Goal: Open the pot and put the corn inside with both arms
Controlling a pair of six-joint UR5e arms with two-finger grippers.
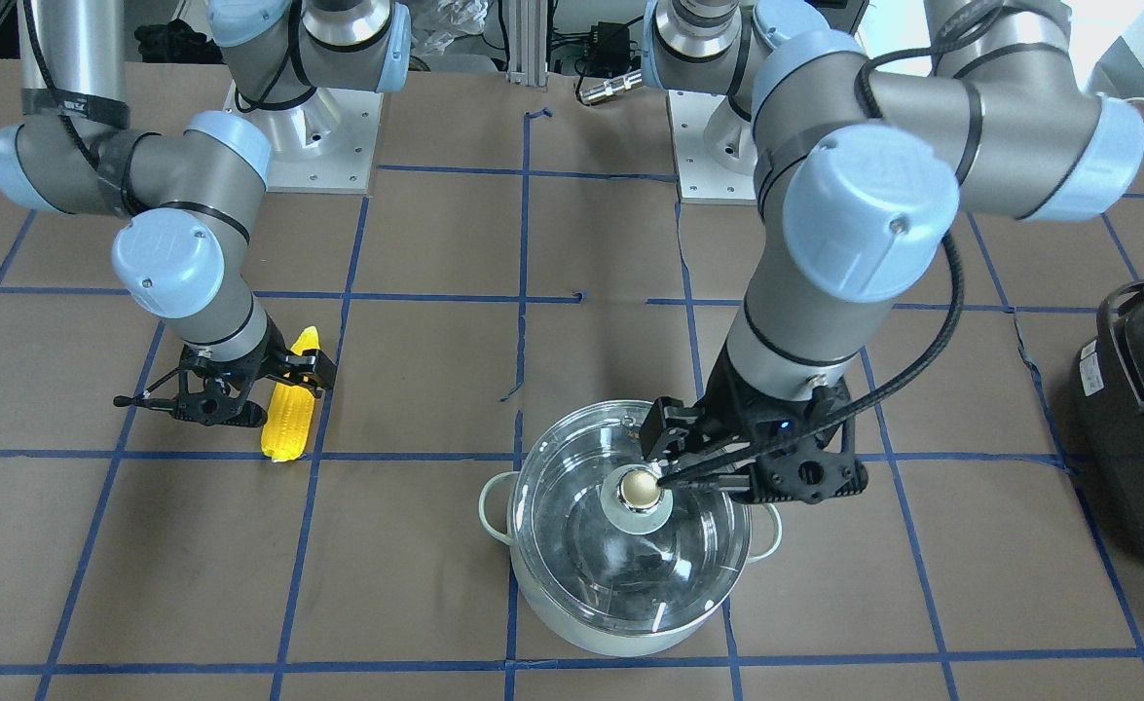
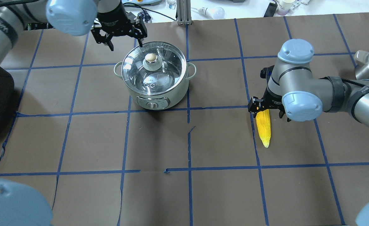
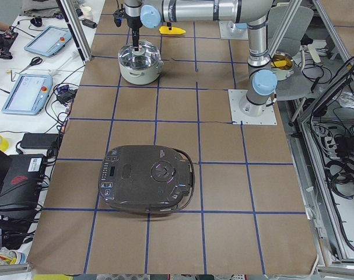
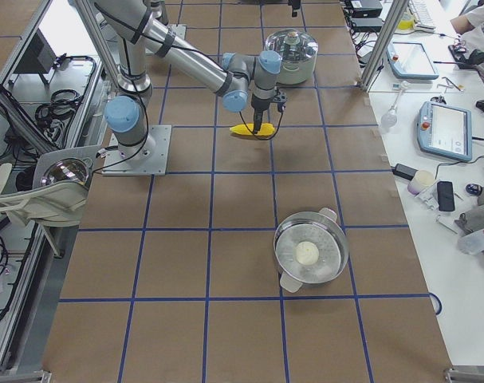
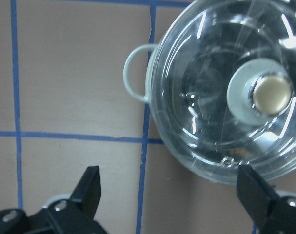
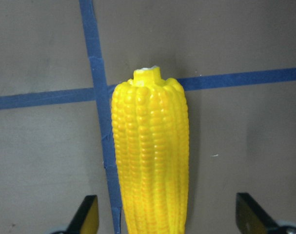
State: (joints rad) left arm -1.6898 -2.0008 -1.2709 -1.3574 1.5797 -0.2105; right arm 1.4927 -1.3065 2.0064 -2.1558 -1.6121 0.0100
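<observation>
Left wrist view: the left gripper (image 5: 171, 187) hangs with jaws spread wide and nothing between them. The brass knob (image 5: 270, 94) sits off in the upper right of frame, outside the fingers, on the glass lid (image 5: 196, 92).

Right wrist view: the right gripper (image 6: 169, 214) is spread too, one finger either side of the corn (image 6: 150, 156), clear of it on both sides. The cob lies flat on the table (image 6: 245, 136).

Overhead, the pot (image 2: 171, 94) stands upper left of centre with the lid on, and the corn is at right of centre, well apart.

This looks like the reach-in step. Next, the left gripper must shift until the knob is between its fingers, then drop and close. The right need only lower and pinch.
</observation>
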